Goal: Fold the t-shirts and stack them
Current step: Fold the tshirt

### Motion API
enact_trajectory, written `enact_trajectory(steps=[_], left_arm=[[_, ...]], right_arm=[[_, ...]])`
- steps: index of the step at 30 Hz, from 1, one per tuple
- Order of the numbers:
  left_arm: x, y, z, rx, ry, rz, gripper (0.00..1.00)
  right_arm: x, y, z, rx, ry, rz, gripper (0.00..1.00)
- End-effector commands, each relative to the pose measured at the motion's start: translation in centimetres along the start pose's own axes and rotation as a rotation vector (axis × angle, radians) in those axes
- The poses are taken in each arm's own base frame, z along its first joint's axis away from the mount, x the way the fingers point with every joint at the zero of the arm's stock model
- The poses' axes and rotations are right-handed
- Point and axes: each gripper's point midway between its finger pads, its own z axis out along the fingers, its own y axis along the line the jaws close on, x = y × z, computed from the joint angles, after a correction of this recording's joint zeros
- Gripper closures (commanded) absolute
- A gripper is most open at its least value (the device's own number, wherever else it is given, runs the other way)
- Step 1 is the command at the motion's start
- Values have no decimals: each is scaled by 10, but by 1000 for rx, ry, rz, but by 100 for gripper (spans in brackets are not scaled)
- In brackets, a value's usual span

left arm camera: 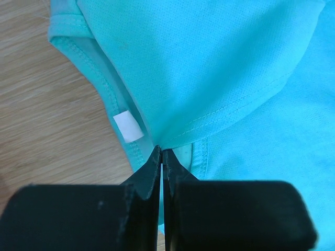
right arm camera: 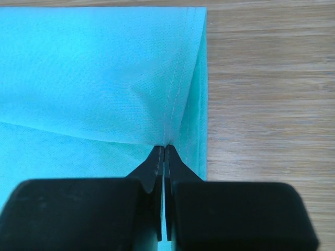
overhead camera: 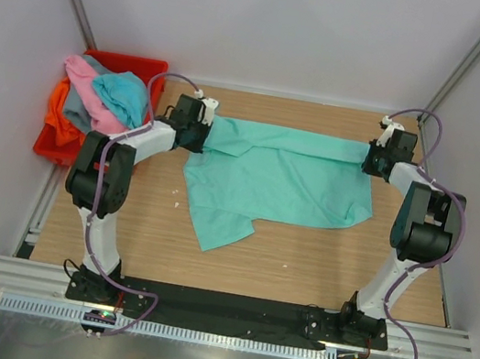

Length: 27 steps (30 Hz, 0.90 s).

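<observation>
The mint green t-shirt (overhead camera: 282,179) lies stretched across the back half of the table, its far edge pulled taut between both arms. My left gripper (overhead camera: 204,129) is shut on the collar end, and the left wrist view shows the cloth (left arm camera: 220,68) pinched at the gripper (left arm camera: 161,151) beside a white label (left arm camera: 127,126). At the shirt's right end my right gripper (overhead camera: 371,158) is shut on the hem, where the stitched edge (right arm camera: 178,83) meets the gripper (right arm camera: 165,148). Pink (overhead camera: 85,82), turquoise blue (overhead camera: 127,94), orange (overhead camera: 63,119) and grey (overhead camera: 79,112) t-shirts are heaped at the back left.
A red plastic bin (overhead camera: 139,66) holds the heap of shirts beside the table's back left corner. Bare wooden tabletop (overhead camera: 299,264) runs in front of the mint shirt. White walls close in on both sides.
</observation>
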Motion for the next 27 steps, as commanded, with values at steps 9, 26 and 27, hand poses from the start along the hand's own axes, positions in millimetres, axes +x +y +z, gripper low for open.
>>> enact_trajectory(steps=[9,26,27], left_arm=[[-10,0,-9,-16,-25,-18,100],[-1,6,-6,-50,5,-34,100],[-1,6,-6,-50,5,-34,100]], right_arm=[[-11,0,-10,-6,-31,-15,99],[-1,-4,-7,-2,12,-7,99],[-1,-4,-8,-2,15,-6,99]])
